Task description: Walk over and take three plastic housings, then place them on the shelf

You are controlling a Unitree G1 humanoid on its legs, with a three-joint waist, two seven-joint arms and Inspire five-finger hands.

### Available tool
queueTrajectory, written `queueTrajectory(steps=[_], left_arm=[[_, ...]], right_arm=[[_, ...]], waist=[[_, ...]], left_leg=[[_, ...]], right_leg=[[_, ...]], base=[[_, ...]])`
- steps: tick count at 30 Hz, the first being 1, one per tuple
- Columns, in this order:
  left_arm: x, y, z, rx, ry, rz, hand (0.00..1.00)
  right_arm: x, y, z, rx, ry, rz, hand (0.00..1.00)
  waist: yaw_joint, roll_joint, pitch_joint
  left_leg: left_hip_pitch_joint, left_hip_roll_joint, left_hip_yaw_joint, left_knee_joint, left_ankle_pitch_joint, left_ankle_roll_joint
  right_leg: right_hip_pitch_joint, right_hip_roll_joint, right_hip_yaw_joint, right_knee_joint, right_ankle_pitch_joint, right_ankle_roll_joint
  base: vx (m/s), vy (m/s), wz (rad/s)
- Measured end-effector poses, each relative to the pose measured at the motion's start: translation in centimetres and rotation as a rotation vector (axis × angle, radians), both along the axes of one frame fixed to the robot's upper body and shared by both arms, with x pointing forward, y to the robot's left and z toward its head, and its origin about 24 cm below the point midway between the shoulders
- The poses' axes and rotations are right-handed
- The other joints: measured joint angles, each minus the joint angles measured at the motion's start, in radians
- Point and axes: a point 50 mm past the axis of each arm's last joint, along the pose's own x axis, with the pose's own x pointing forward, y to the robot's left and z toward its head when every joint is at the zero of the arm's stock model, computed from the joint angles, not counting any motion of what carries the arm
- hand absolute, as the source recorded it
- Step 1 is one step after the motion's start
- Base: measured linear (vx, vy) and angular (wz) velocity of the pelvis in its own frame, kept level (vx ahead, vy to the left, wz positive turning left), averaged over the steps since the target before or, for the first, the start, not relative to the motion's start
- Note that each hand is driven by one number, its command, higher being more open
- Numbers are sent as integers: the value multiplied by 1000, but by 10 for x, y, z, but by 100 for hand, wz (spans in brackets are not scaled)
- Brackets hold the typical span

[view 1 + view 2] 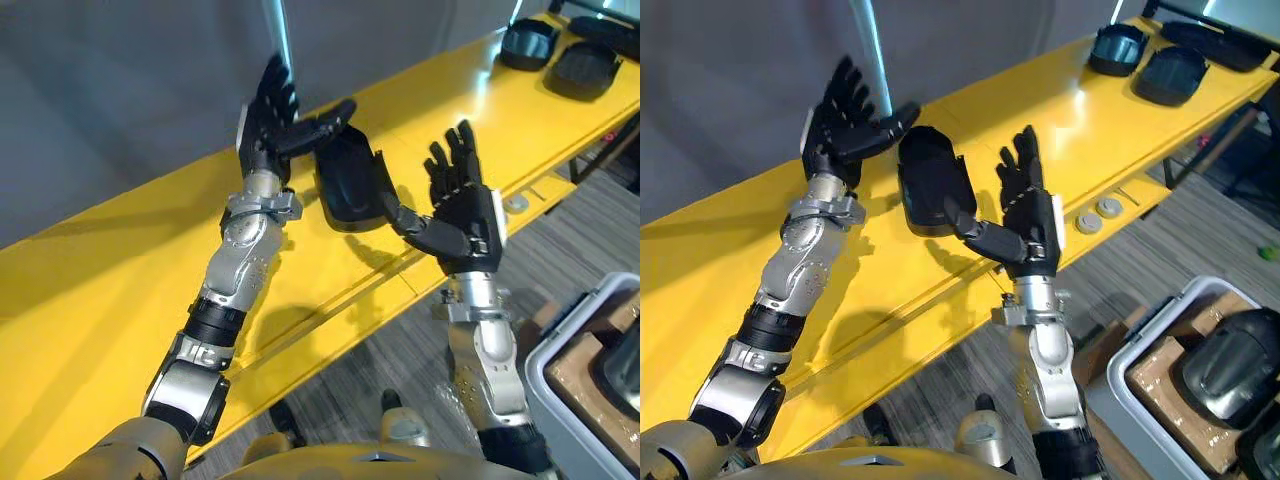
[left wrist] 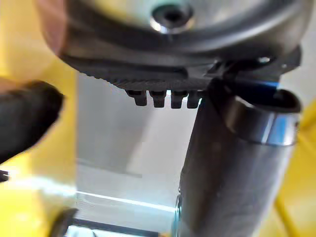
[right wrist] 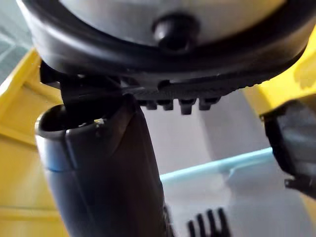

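A black plastic housing (image 1: 350, 185) stands tilted on the yellow shelf (image 1: 120, 270), hollow side towards me, between my two hands. My left hand (image 1: 265, 115) is raised at its left with fingers straight and spread, and its thumb reaches to the housing's top edge. My right hand (image 1: 465, 205) is upright at its right, fingers straight, with the thumb above the housing's lower right side. Both hands are open, and no fingers curl round the housing. Two more black housings (image 1: 1115, 48) (image 1: 1173, 72) lie at the shelf's far right end.
A grey bin (image 1: 1140, 395) at the lower right holds dark housings (image 1: 1230, 365) and brown boxes. Two small round discs (image 1: 1100, 212) sit on the shelf's front ledge. A grey wall runs behind the shelf, and grey carpet lies below it.
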Motion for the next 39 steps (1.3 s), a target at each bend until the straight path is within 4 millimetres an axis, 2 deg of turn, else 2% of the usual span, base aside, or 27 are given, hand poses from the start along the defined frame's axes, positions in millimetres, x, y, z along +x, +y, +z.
queueTrajectory(steps=[2,4,7,9,12,16,19,21,23,24,25,31,34,39], left_arm=[[-9,4,16,-24,-88,-3,100],[-14,12,21,-35,-124,16,100],[-28,36,21,-61,-165,76,100],[-48,57,7,-67,-160,127,100],[-72,71,-18,-67,-102,167,100],[-97,76,-67,-112,82,193,100],[-104,74,-82,-152,151,176,100],[-106,71,-85,-153,149,146,100],[-109,70,-88,-149,155,139,100],[-109,70,-89,-149,150,135,100],[-112,69,-92,-149,153,130,100],[-122,70,-105,-158,210,135,100],[-130,73,-110,-183,223,154,100],[-130,66,-111,-191,222,114,100]], right_arm=[[6,7,-1,-19,15,46,100],[11,14,-2,-40,32,87,100],[18,26,-1,-70,42,144,100],[19,32,-2,-81,66,175,100],[19,40,-8,-85,115,200,100],[20,53,-25,-61,219,214,100],[19,58,-35,-67,280,218,100],[19,58,-36,-66,288,205,100],[19,57,-36,-62,292,192,100],[18,55,-36,-57,293,178,100],[16,51,-37,-45,299,154,100],[-9,31,-25,-11,250,52,100],[-24,24,-30,2,276,26,100],[-32,12,-41,5,331,-31,100]], waist=[[21,11,-18],[37,16,-35],[57,17,-40],[85,15,-42],[112,7,-55],[152,-5,-58],[166,-6,-54],[168,-5,-48],[166,-12,-40],[168,-25,-26],[167,-18,-9],[159,-14,7],[140,-14,11],[121,-14,14]], left_leg=[[0,-4,-17,-1,3,0],[-5,-3,-27,-1,7,0],[-6,-3,-65,-3,10,-9],[-10,-4,-89,-3,13,-12],[-29,-8,-123,0,18,-14],[-47,-21,-161,1,27,-10],[-55,-32,-174,0,27,-11],[-86,-37,-192,-2,26,-11],[-109,-41,-189,-4,4,-43],[-122,-58,-190,36,3,-41],[-136,-53,-202,73,-12,-9],[-124,-71,-175,3,-4,-10],[-108,-59,-147,7,2,-10],[-104,-49,-125,10,2,-6]], right_leg=[[12,-3,-19,-5,0,-1],[14,-2,-30,-11,-1,-2],[37,-1,-68,-15,-11,-17],[50,0,-94,-15,-16,-24],[51,-1,-128,-14,-19,-25],[51,-10,-166,3,-31,-25],[35,-25,-174,40,-50,-21],[2,-31,-184,64,-56,-21],[-27,-48,-183,72,-57,-23],[-34,-67,-182,72,-57,-21],[-38,-58,-174,75,-50,-11],[-81,-71,-143,84,-46,-16],[-83,-63,-119,89,-49,-17],[-94,-47,-92,84,-45,-11]], base=[[-8,13,22],[-12,2,20],[-15,-8,35],[4,-8,29],[19,-3,34],[7,10,29],[-36,35,19],[-69,36,21],[-62,48,5],[-10,40,-13],[-1,31,-14],[34,10,-11],[74,-51,-28],[68,-44,-18]])
